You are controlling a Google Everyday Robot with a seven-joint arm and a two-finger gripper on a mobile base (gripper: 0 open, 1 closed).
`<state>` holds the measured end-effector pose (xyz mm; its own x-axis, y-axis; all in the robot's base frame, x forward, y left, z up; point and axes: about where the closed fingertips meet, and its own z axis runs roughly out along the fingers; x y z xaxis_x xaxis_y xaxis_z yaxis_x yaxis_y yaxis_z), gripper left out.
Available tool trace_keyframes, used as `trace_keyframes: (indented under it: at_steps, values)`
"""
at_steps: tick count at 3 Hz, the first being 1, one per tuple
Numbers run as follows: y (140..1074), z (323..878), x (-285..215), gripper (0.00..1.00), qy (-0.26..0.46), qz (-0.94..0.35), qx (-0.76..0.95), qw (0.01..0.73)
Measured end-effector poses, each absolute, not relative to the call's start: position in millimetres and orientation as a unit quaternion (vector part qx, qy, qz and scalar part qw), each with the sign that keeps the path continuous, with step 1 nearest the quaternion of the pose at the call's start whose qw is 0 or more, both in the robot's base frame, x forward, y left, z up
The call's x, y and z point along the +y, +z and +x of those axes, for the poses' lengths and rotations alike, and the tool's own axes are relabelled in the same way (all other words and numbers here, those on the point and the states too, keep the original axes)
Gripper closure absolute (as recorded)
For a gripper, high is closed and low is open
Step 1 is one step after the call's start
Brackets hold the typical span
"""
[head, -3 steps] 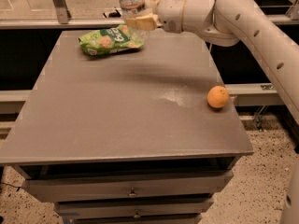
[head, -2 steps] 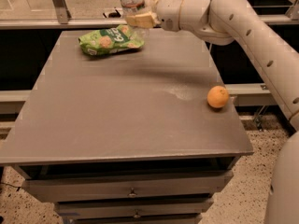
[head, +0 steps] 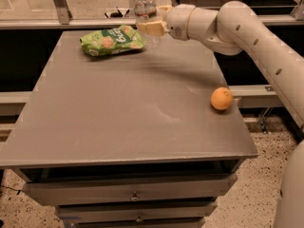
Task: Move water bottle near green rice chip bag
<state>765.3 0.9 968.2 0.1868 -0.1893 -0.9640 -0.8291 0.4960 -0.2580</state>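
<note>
The table (head: 123, 113) is big and grey. The water bottle (head: 144, 4) stands straight up at the far edge, at about 12 o'clock on the table. It has a white cap on top. The claw (head: 150, 18) is at that same spot, and it is clamped on the lower part of the water bottle, with one finger (head: 151, 28) in front and the other one behind. I cannot tell if the bottom of the bottle sits on the table or hangs just above it. The white arm (head: 256, 37) reaches in from 3 o'clock. The green rice chip bag (head: 112, 40) lies flat at about 11 o'clock on the table. The bottle is just beside it, on its 3 o'clock side. An orange (head: 222, 99) sits alone near the table's edge at 3 o'clock, well apart from the bottle and the bag.
</note>
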Motion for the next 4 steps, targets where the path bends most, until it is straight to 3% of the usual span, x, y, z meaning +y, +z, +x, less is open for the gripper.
trace_keyframes:
  at_steps: [3,4]
  values:
    - [927,782,0,1.00,0.291,-0.381,0.603,0.638]
    - [922,784,-2,0.91,0.296,-0.377,0.613,0.628]
